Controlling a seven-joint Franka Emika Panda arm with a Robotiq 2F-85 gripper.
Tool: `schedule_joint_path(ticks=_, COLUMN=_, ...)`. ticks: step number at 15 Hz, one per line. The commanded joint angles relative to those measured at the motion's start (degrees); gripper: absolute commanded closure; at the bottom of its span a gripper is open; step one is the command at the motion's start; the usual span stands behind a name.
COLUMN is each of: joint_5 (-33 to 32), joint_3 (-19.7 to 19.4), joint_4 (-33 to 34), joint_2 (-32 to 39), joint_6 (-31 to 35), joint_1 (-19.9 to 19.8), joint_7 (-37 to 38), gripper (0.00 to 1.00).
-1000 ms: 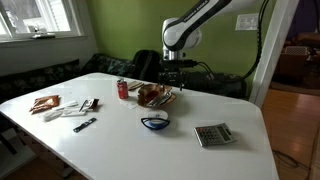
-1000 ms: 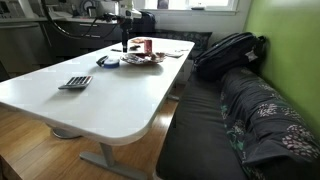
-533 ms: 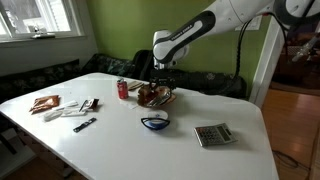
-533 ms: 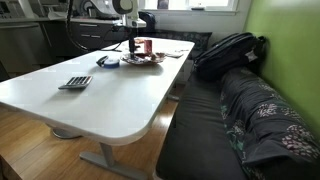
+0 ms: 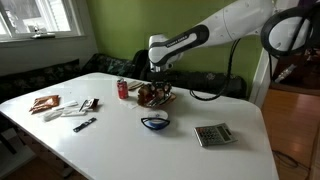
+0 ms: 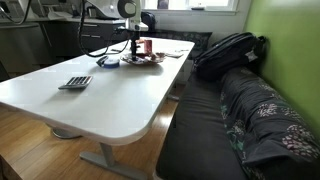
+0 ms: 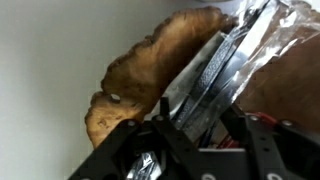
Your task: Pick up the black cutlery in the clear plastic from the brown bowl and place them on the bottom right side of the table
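Observation:
The brown bowl (image 5: 160, 97) stands at the middle of the far side of the white table (image 5: 120, 140) in both exterior views (image 6: 143, 59). My gripper (image 5: 155, 86) is lowered into it. In the wrist view the black cutlery in clear plastic (image 7: 215, 70) lies slanted across the brown bowl (image 7: 125, 80). My gripper (image 7: 200, 120) has one finger on each side of the pack, closing on it. The fingertips' lower ends are hidden behind the pack.
A red can (image 5: 123, 89) stands just beside the bowl. A blue and white bowl (image 5: 154, 122) and a calculator (image 5: 212, 134) lie nearer the front. Packets and utensils (image 5: 70, 108) lie at the left. A black backpack (image 6: 228, 52) sits on the bench.
The arm has swung toward the bowl and come down, so the gripper now sits in the bowl around the cutlery pack.

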Motion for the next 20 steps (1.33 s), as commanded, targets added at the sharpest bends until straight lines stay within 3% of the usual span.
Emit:
schedule_joint_path(ticks=1, joint_5=0.37, joint_3=-0.25, joint_4=6.73, joint_2=3.89, joint_6=-3.36, joint_1=0.35, joint_7=0.80, gripper=0.76)
schedule_joint_path(ticks=4, joint_5=0.26, joint_3=-0.21, joint_4=8.45, joint_2=4.53, joint_6=-4.40, joint_1=0.58, joint_7=0.90, gripper=0.98)
schedule_joint_path(ticks=5, joint_5=-0.15, joint_3=-0.11, joint_4=7.59, joint_2=3.69, joint_6=-4.01, joint_1=0.63, joint_7=0.87, gripper=1.00)
schedule_joint_path(ticks=10, joint_5=-1.37, joint_3=-1.08, joint_4=5.93, joint_2=-1.10, joint_6=-1.68, joint_1=1.89, joint_7=1.36, gripper=0.99)
schedule_joint_path(ticks=13, joint_5=-3.22, joint_3=-3.62, joint_4=3.70, joint_2=-5.71, joint_6=-4.16, joint_1=2.98, joint_7=5.42, gripper=0.99)
schedule_joint_path(ticks=20, joint_5=-5.29, joint_3=-2.80, joint_4=-11.44, joint_2=-17.66, joint_6=-13.28, joint_1=2.83, joint_7=-9.01, gripper=0.99)
